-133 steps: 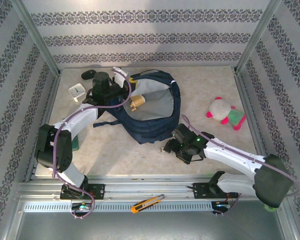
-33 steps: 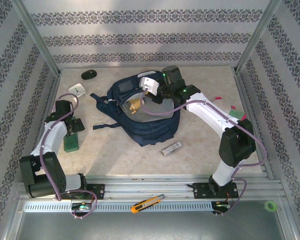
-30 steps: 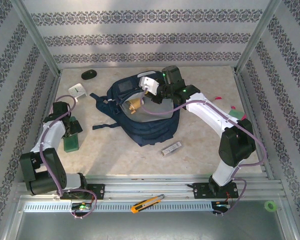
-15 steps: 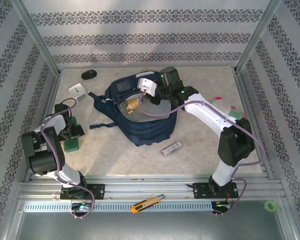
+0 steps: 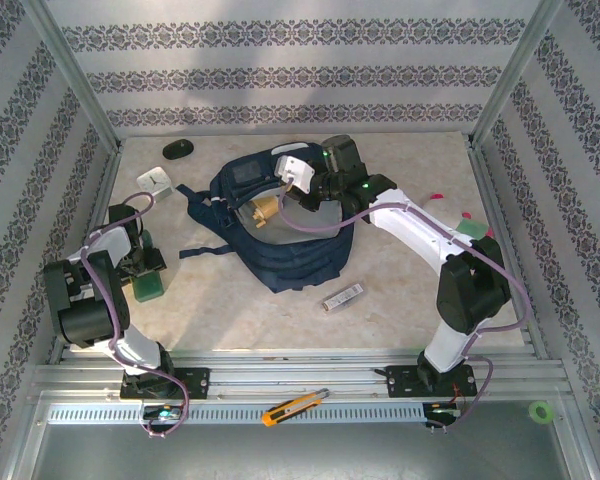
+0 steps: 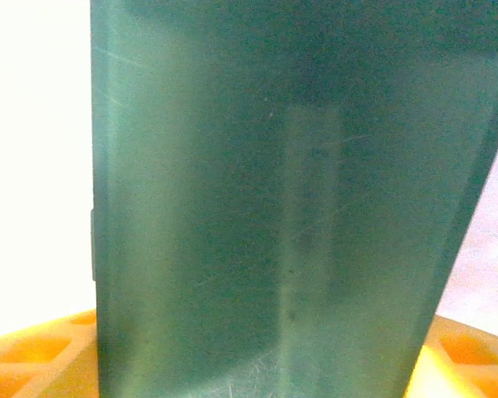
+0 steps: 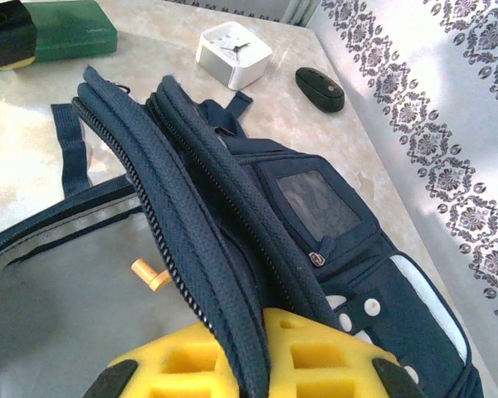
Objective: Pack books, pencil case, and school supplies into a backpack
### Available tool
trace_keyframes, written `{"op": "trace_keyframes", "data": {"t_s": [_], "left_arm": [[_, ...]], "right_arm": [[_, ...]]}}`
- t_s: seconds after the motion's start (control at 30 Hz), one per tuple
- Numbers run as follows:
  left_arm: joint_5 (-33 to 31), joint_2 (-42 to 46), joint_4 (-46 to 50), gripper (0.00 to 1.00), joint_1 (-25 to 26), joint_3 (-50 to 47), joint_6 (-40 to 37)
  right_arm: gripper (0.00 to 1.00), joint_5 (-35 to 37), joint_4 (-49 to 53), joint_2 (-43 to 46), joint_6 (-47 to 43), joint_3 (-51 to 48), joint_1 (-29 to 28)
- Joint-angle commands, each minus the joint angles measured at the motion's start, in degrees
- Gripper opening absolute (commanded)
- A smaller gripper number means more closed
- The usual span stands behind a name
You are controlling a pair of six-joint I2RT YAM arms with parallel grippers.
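Observation:
The navy backpack (image 5: pixel 290 250) lies open mid-table, its grey lining up. My right gripper (image 5: pixel 305 195) is shut on its zippered rim (image 7: pixel 232 274) and holds that rim up. A tan-yellow supply with an orange part (image 5: pixel 268 210) lies inside on the lining, and the orange stub (image 7: pixel 152 275) pokes out beside the zip. A slim silver bar (image 5: pixel 342 297) rests on the table in front of the backpack. At the left, my left gripper (image 5: pixel 140 262) stands over the green pencil case (image 6: pixel 274 207), with yellow fingers (image 6: pixel 33 356) against both long sides. The books are hidden.
A white clock (image 5: pixel 153 181) and a black mouse (image 5: pixel 178 149) lie at the back left. Pink and green bits of a plush toy (image 5: pixel 470 228) peek out behind the right arm. A box cutter (image 5: pixel 295 406) lies on the front rail. Loose straps (image 5: pixel 205 250) trail left of the backpack.
My left gripper has drawn back and come down over the green pencil case, and its jaws are now wider, around it. The right gripper has tugged the backpack rim slightly left.

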State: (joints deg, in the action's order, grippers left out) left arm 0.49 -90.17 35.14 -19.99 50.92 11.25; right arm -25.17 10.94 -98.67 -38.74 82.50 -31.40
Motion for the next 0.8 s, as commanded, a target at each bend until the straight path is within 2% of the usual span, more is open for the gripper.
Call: {"op": "trace_keyframes", "data": {"t_s": [0.0, 0.17, 0.27, 0.37, 0.43, 0.57, 0.7, 0.77], "left_arm": [[4.1, 7.0, -0.3, 0.55, -0.3, 0.7, 2.6], [9.1, 18.3, 3.0, 0.51, 2.4, 3.1, 4.7], [11.5, 24.8, 3.1, 0.5, 6.7, 3.9, 5.4], [13.0, 29.1, 3.1, 0.48, 11.4, 4.6, 11.4], [14.8, 30.5, 2.3, 0.47, 16.2, 4.9, 14.2], [13.9, 30.8, 2.3, 0.46, 28.4, 6.5, 13.6], [14.8, 29.2, 6.4, 0.43, 35.5, 8.7, 18.2], [15.1, 28.7, 8.2, 0.43, 40.7, 8.3, 20.7]], "right_arm": [[0.0, -4.6, -4.7, 2.7, 4.3, 0.5, -1.3], [0.0, 0.5, -4.5, 2.9, 12.7, 2.4, -1.3], [0.0, 2.8, -4.4, 3.4, 17.7, 2.7, -1.3], [0.0, 7.2, -4.4, 4.3, 24.4, 2.5, -1.2], [0.0, 7.5, -4.6, 4.6, 28.4, 2.8, -1.2], [0.0, 7.2, -4.7, 4.5, 31.8, 3.0, -1.3], [0.0, 8.8, -4.0, 4.0, 37.4, 4.4, -1.2], [0.0, 7.5, -4.2, 3.7, 38.5, 4.6, -1.3]]}}
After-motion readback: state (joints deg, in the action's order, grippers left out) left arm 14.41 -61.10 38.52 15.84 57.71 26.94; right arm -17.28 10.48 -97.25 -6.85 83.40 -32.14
